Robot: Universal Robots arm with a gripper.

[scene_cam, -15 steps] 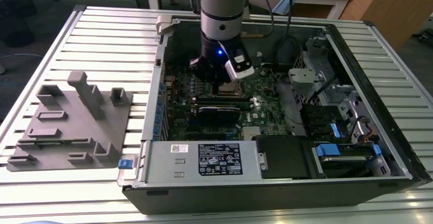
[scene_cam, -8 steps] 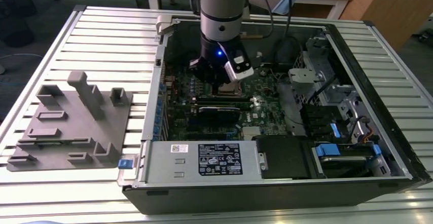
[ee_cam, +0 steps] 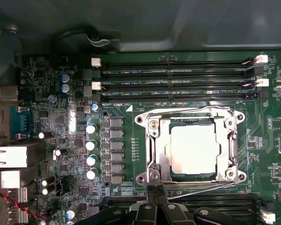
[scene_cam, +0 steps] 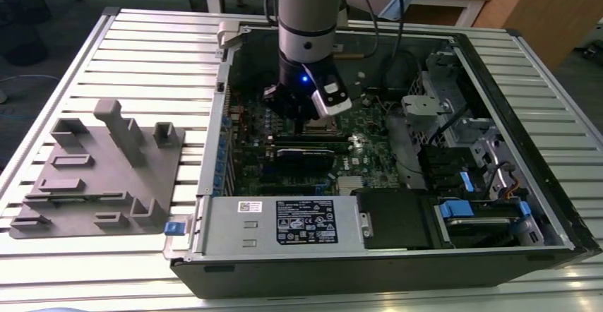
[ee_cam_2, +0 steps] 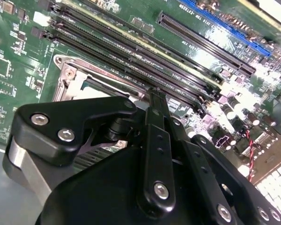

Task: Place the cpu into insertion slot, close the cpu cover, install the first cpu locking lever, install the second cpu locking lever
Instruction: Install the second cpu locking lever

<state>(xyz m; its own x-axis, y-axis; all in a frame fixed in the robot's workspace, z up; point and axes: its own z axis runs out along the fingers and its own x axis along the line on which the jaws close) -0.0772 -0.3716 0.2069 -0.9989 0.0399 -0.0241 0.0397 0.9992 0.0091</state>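
cpu (ee_cam: 193, 149) seated in slot, cover (ee_cam: 193, 117) down over it. Pincer (ee_cam: 154, 187) fingers pressed together at cover's edge on a lever (ee_cam: 201, 191); levers look unlatched.

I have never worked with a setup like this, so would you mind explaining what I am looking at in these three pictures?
The exterior view looks down on an open computer case lying on a slatted metal table. A robot arm reaches down into the case, over the green circuit board. A grey holder with empty pockets lies on the table toward the exterior view's left.

The other two pictures come from cameras riding on the arm near its wrist. The first wrist view looks onto the board: the cpu, a silvery square chip, sits in the insertion slot, with the cpu cover, a thin metal frame, lying around it. The gripper has its black fingers together beside the cover's edge, holding nothing that shows. The second wrist view looks over the gripper's black linkage toward the long memory slots.
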